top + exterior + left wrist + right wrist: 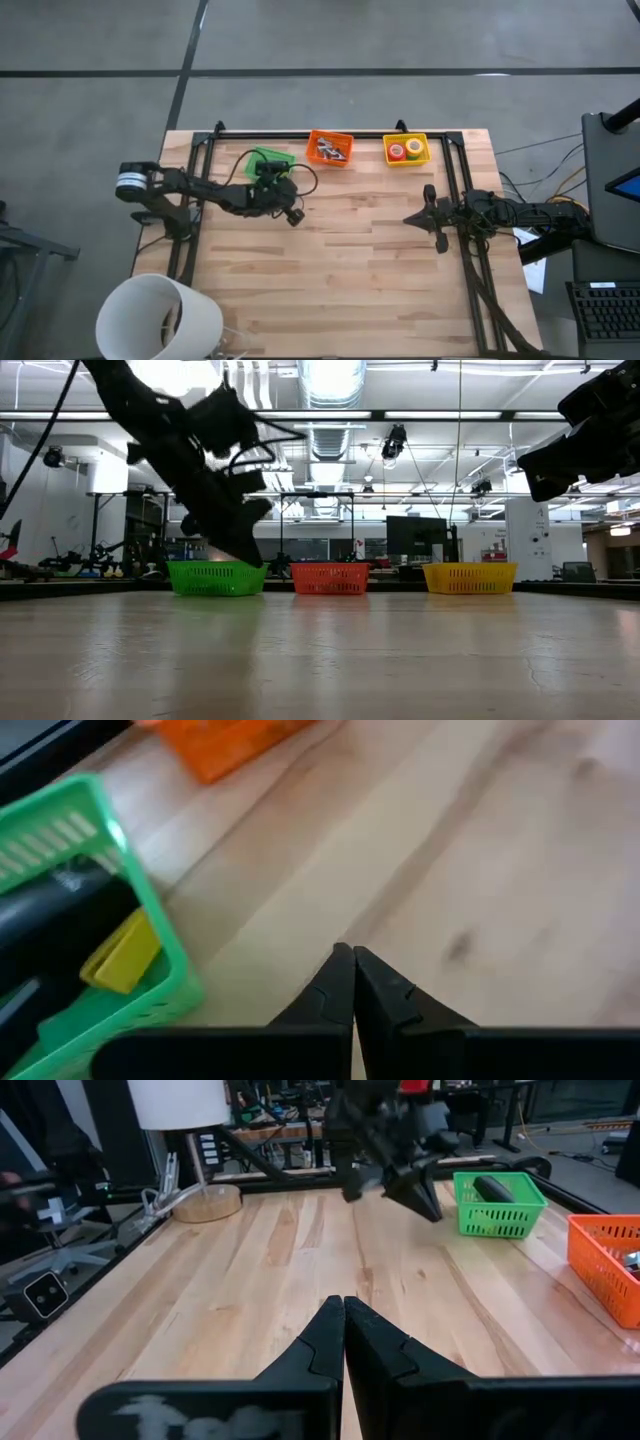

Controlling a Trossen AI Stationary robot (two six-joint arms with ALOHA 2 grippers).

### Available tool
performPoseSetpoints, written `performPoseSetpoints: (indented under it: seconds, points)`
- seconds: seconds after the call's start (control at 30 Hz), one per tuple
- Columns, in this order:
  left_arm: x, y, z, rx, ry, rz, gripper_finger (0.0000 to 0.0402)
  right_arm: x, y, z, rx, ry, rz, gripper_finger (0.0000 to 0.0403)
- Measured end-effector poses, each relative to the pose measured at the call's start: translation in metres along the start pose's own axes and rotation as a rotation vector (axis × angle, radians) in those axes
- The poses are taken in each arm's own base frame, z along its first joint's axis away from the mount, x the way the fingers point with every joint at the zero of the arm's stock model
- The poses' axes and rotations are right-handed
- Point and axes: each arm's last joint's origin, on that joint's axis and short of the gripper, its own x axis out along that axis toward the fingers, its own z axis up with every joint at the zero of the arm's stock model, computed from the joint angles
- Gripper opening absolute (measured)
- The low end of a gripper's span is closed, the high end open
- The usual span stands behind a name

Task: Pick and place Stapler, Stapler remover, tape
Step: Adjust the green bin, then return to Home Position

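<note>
The black stapler (60, 910) lies inside the green basket (268, 158), with a yellow piece (120, 955) beside it; it also shows in the right wrist view as the stapler (492, 1187). Small metal stapler removers (330, 150) lie in the orange basket (312, 140). Tape rolls, one red (397, 151) and one yellow-green (414, 147), sit in the yellow basket (425, 158). My left gripper (350, 960) is shut and empty, hovering over bare wood just near-side of the green basket (150, 910). My right gripper (343, 1305) is shut and empty above the table's right half.
The three baskets stand in a row along the far edge, seen as green (217, 577), orange (330, 577) and yellow (470, 576) in the low view. A black frame (460, 200) borders the table. A white lamp shade (155, 320) stands at the near left corner.
</note>
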Motion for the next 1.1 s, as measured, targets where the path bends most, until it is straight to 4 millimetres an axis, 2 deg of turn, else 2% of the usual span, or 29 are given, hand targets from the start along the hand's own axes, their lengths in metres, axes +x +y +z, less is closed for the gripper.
performPoseSetpoints:
  seconds: [0.13,0.4,0.57,0.63,0.83,1.1]
  points:
    - [0.013,0.007,-0.006,-0.045,0.001,0.128,0.0002,0.0,0.0,0.0,0.0,0.0,0.0,0.0009]
    - [0.021,0.029,0.0,-0.124,-0.051,0.31,0.0002,0.0,0.0,0.0,0.0,0.0,0.001,0.0009]
    - [0.028,0.051,0.005,-0.194,-0.048,0.369,0.0003,0.0,0.0,0.0,0.0,0.0,0.0,0.0009]
    - [0.029,0.053,0.006,-0.219,-0.054,0.363,0.0003,0.0,0.0,0.0,0.0,0.0,0.0,0.0009]
    - [0.021,0.035,0.014,-0.19,-0.091,0.18,0.0003,0.0,0.0,0.0,0.0,-0.001,0.0,0.0009]
    - [-0.027,0.002,0.026,-0.078,-0.204,-0.059,0.0003,0.0,0.0,0.0,-0.03,0.0,0.0,0.0009]
